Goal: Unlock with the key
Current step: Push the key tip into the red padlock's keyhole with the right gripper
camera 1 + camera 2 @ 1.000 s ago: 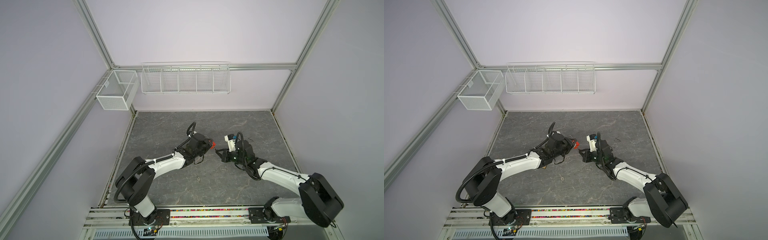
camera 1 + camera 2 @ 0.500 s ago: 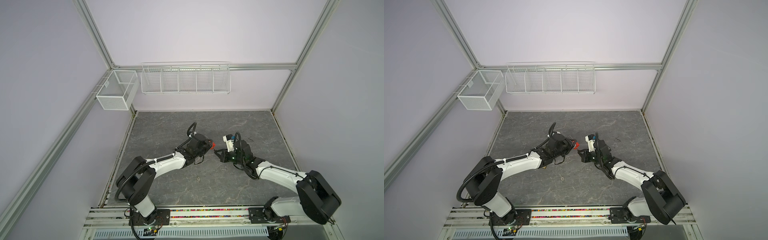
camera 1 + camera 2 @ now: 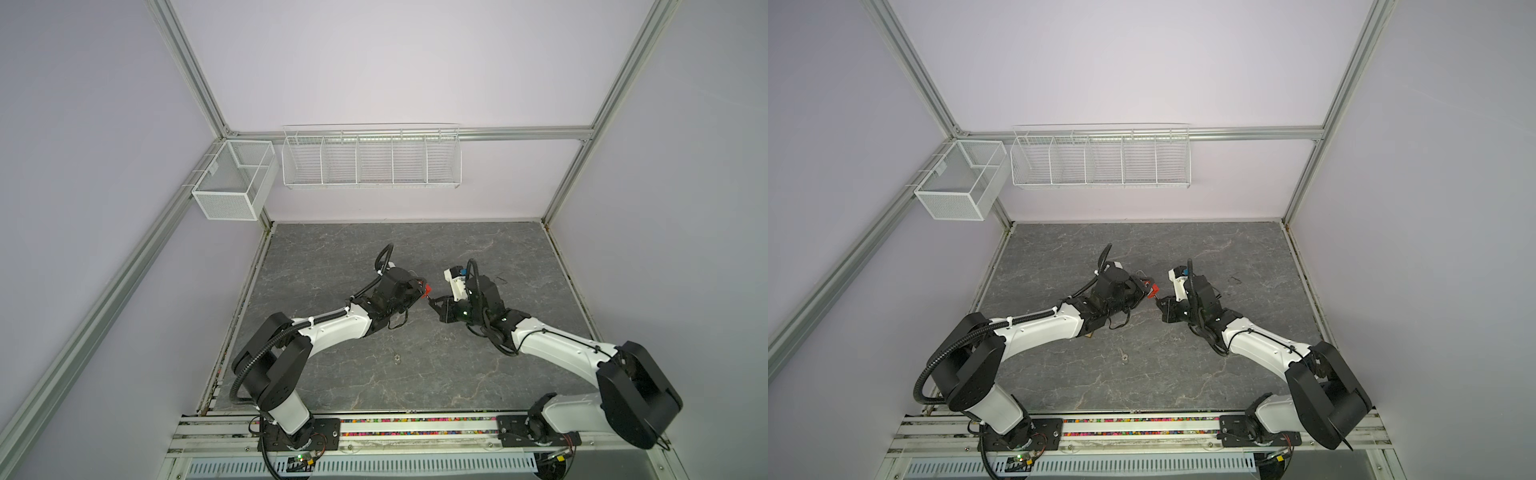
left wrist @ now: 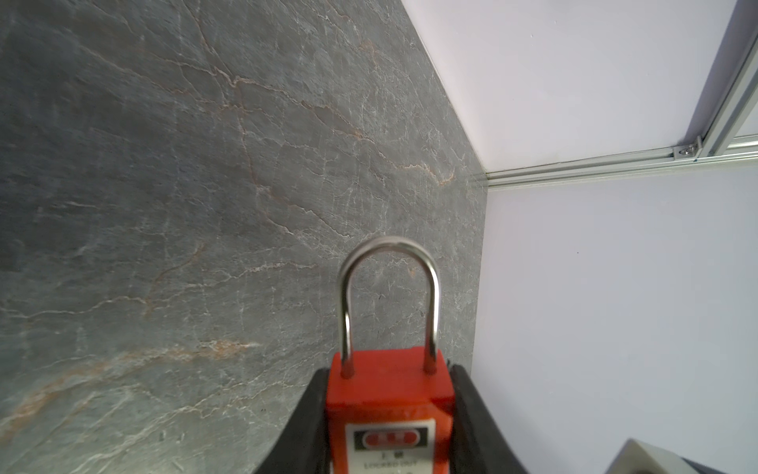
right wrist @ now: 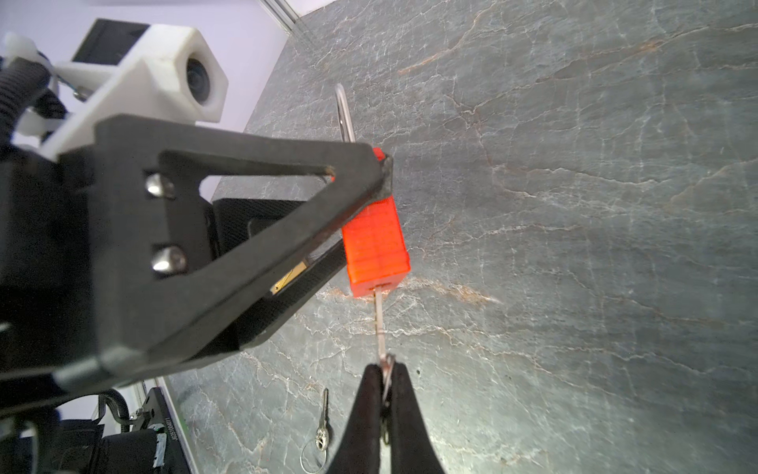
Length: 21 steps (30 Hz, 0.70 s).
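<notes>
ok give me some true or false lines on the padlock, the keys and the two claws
1. The left claw grips the red plastic padlock by its body. True.
2. The right claw is open and empty. False: it is shut on the thin silver key, whose tip meets the padlock's bottom end.
3. The silver steel shackle has sprung out of the padlock. False: both its legs sit in the body.
4. A spare key on a wire ring lies on the grey marbled table. True.
</notes>
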Motion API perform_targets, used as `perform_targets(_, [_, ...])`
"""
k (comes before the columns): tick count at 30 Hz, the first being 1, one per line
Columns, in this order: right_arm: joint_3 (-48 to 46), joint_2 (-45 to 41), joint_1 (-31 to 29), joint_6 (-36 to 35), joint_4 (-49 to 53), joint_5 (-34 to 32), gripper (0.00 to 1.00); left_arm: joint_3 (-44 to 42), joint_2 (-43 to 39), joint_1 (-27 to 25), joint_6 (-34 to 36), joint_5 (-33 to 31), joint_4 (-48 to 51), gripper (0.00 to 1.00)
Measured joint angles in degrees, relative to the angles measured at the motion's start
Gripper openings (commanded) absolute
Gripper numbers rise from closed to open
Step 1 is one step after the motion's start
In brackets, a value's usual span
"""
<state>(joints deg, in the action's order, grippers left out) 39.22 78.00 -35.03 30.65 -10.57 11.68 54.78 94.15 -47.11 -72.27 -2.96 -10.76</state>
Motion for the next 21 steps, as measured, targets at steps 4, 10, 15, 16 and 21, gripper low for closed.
perform_targets(4, [0.0, 0.0, -1.1, -1.9, 0.0, -2.4, 0.06, 0.0, 0.0, 0.1, -0.8, 0.0, 0.0, 0.00])
perform_targets(10, [0.0, -0.6, -1.8, -3.3, 0.0, -4.9, 0.06, 0.0, 0.0, 0.2, -1.4, 0.4, -0.5, 0.00])
perform_targets(15, [0.2, -0.6, -1.8, -3.7, 0.3, -5.0, 0.06, 0.1, 0.0, 0.1, -0.9, 0.2, -0.5, 0.00])
perform_targets(16, [0.3, -0.6, -1.8, -3.7, 0.6, -5.0, 0.06, 0.1, 0.0, -0.1, -0.5, -0.1, -0.5, 0.00])
perform_targets(21, [0.9, -0.6, -0.9, -2.5, 2.1, -3.1, 0.06, 0.1, 0.0, -1.4, 2.2, -2.9, -0.4, 0.00])
